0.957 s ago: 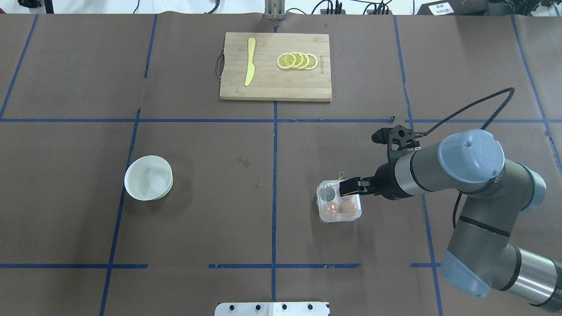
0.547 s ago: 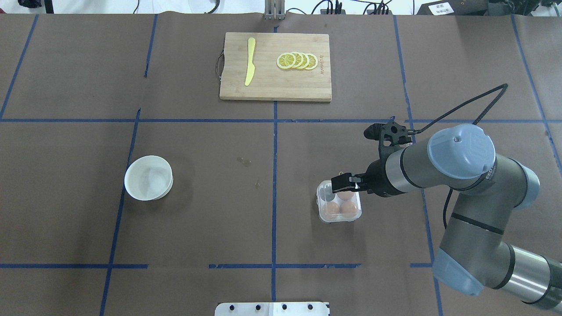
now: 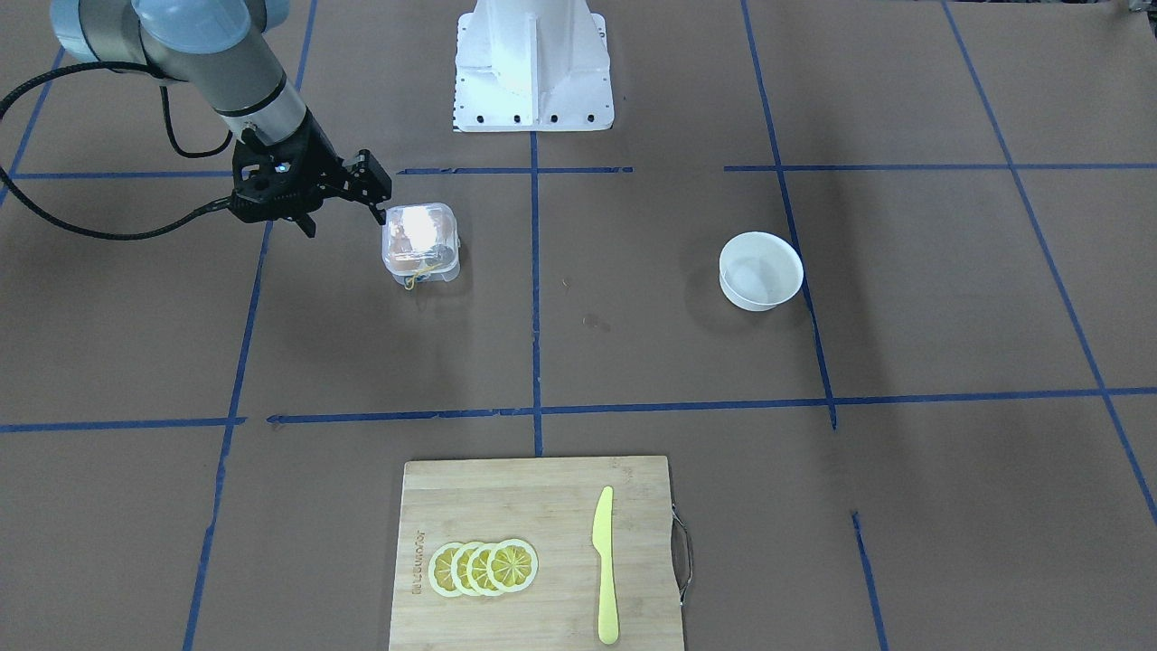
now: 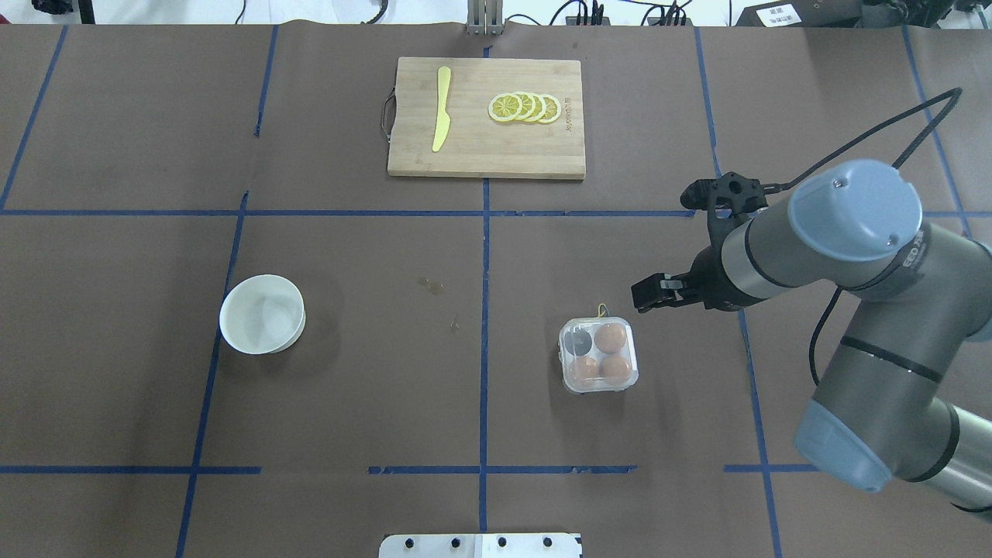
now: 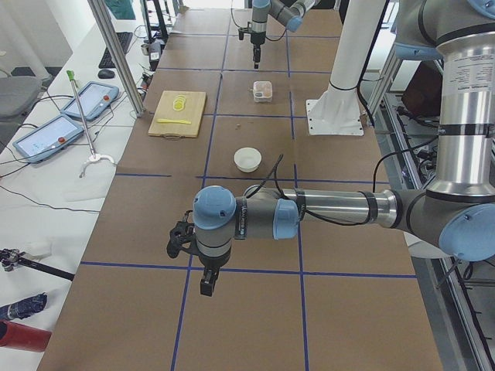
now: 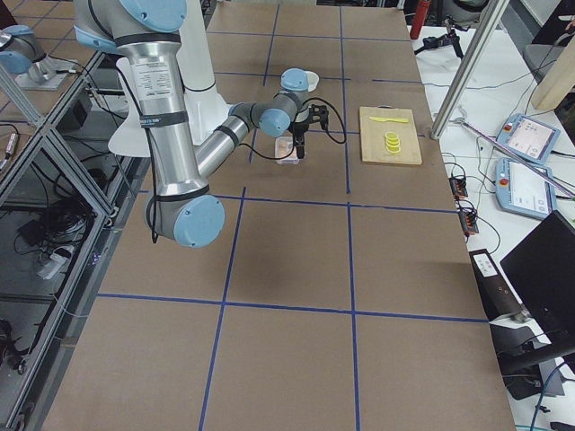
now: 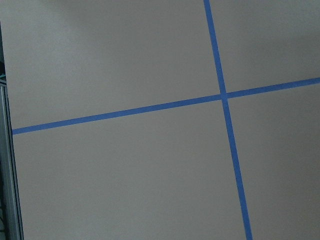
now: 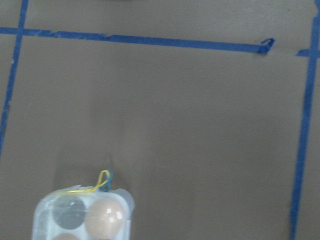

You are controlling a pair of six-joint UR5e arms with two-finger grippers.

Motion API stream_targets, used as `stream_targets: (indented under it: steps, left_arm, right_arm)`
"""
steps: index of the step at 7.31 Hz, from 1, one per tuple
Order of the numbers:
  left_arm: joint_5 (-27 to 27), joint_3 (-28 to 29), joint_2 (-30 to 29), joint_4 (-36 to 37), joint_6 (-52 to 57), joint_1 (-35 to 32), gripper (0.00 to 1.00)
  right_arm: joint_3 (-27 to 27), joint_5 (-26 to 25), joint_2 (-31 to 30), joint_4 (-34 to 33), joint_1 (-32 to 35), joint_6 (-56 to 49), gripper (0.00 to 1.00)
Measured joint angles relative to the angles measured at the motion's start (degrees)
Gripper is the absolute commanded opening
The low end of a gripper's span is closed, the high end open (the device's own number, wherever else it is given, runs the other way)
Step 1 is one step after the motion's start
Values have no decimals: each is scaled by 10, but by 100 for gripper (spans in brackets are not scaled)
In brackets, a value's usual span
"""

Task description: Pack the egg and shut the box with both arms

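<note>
The clear box (image 4: 598, 354) sits on the table right of centre with its lid down and a yellow string (image 4: 601, 311) at its far edge. Three orange-brown eggs lie in it: one (image 4: 611, 337) in the far right cell, two in the near cells (image 4: 587, 367) (image 4: 617, 366). The far left cell (image 4: 577, 339) looks dark. My right gripper (image 4: 642, 294) hangs above and to the right of the box, apart from it, fingers apart and empty. Its wrist view shows the box's far edge (image 8: 82, 215). My left gripper (image 5: 207, 283) shows only in the exterior left view; I cannot tell its state.
A white bowl (image 4: 225, 315) stands at the left. A wooden cutting board (image 4: 480, 151) at the far middle carries lemon slices (image 4: 525, 107) and a yellow knife (image 4: 441, 108). The white pedestal (image 3: 533, 63) stands at the robot's edge.
My right gripper has come off the top of the box and moved up and to the right, away from it. The box and eggs have stayed in place.
</note>
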Motion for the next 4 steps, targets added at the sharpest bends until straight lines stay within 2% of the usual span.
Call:
stream_targets:
  steps: [2,4]
  left_arm:
    - [-1,-1,3,-17,2,4,100]
    - [-2,-3,2,-37,3,34,100]
  right_arm:
    - [-9,61,-46,-35,114,-183,100]
    - [-52,100,-77,-94,246,-410,100]
